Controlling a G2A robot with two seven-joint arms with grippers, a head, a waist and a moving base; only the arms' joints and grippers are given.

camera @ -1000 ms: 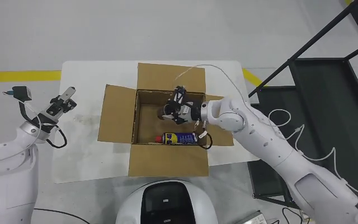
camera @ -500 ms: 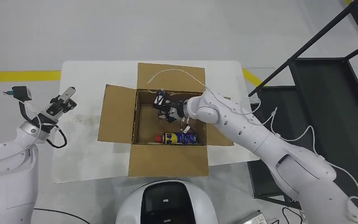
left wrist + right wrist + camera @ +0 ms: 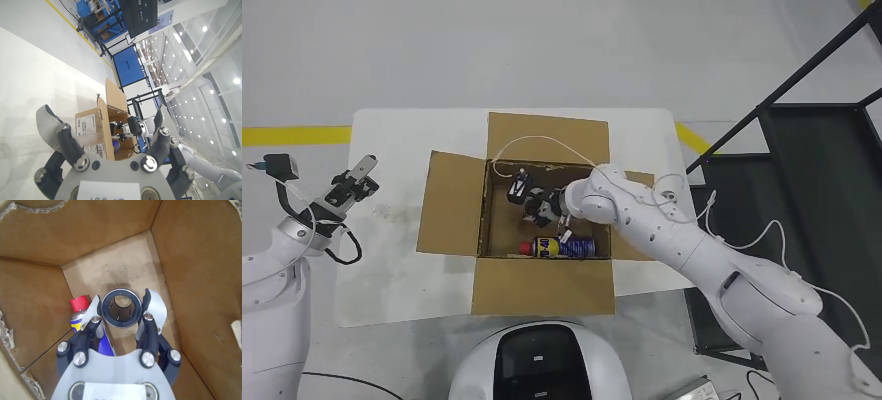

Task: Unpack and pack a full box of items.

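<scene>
Box (image 3: 542, 285) sits open on the table (image 3: 402, 130). I have my right arm bent in over its right wall, wrist tipped down inside, with the right gripper (image 3: 122, 303) opening around a hollow metal cylinder (image 3: 121, 325) just beside the lying spray can (image 3: 79, 313). My left gripper (image 3: 364, 170) hangs at the table's left edge, well apart from the box, fingers spread wide.

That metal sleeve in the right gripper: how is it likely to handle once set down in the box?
The metal sleeve looks rigid and probably heavy for its size, given its thick, steel-like wall. Round and smooth, with the right gripper opening, it might slip. Laid on its side, it might roll toward the spray can.
</scene>
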